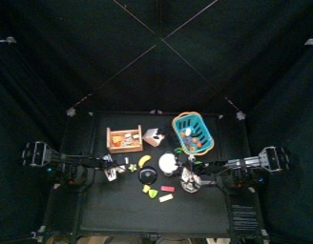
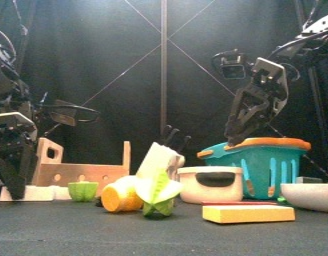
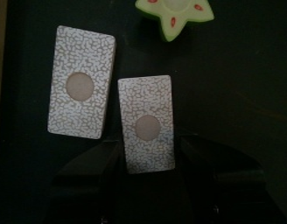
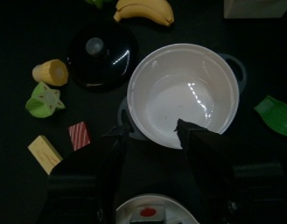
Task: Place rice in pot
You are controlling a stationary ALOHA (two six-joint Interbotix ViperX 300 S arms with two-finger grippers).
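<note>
The pot (image 4: 181, 87) is white, round and empty, directly below my right gripper (image 4: 161, 140), whose jaws stand apart over its near edge without closing on it. In the top view the pot (image 1: 167, 164) lies mid-table, with the right gripper (image 1: 185, 172) just right of it. The pot's lid is black and round with a knob in its middle, beside the pot; it also shows in the top view (image 1: 146, 177). In the front view the right gripper (image 2: 244, 125) hangs above the teal basket. My left gripper (image 3: 115, 103) rests at the left, its pads apart, with a white speckled block between them.
A wooden crate (image 1: 125, 139) and a teal basket (image 1: 194, 132) stand behind. A banana (image 4: 143, 10), small yellow (image 4: 49, 70), green (image 4: 41, 101) and red (image 4: 78, 134) pieces and a yellow block (image 4: 43, 153) lie around the pot. A white bowl (image 2: 311, 195) sits front right.
</note>
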